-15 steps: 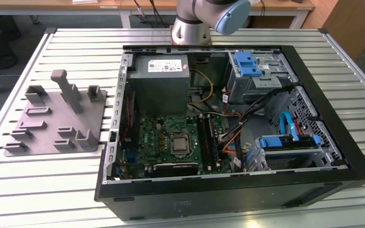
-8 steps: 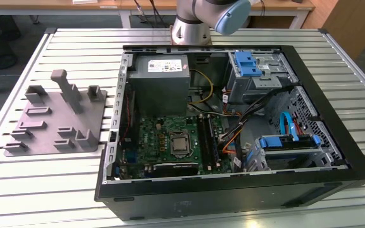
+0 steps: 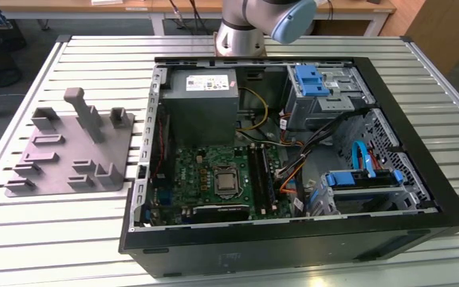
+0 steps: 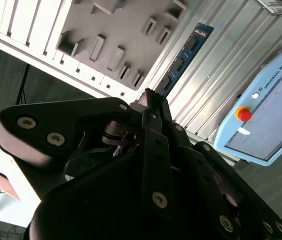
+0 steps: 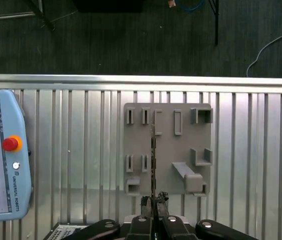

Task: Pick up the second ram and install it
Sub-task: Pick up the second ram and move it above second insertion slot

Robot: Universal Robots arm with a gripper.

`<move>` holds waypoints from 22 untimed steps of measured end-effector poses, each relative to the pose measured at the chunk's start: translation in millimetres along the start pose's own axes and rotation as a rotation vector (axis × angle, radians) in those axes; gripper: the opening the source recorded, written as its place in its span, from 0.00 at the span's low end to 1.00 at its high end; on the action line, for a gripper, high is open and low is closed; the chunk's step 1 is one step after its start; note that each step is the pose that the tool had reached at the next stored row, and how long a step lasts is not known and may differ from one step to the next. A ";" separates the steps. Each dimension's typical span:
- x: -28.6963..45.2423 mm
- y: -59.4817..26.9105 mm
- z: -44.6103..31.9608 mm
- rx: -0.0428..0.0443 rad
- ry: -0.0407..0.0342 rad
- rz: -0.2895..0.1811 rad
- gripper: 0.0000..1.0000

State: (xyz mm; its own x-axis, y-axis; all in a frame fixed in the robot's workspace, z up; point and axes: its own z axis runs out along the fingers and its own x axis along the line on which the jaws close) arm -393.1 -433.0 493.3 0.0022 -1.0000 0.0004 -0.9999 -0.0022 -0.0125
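Clamping the hand (image 4: 150,100) shut on the middle of the second ram (image 4: 184,56), holding it edge-on above the grey fixture (image 5: 180,145), likely keeping its long edge free for seating.

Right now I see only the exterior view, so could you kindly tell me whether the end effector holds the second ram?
Observer: Yes, in both wrist views the end effector is shut on the second ram.
Operator: Thank you; what is below it?
Observer: The first wrist view looks past the strip onto the grey fixture.
Operator: Anything else on the table?
Observer: A teach pendant lies on the slatted table beside the fixture.
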 end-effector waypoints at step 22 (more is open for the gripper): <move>0.2 -99.8 12.1 -0.0058 0.0001 0.000 0.14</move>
State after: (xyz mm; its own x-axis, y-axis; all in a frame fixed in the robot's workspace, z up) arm -293.1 -433.0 482.4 0.0022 -1.0000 0.0005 -1.0000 -0.0022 -0.0067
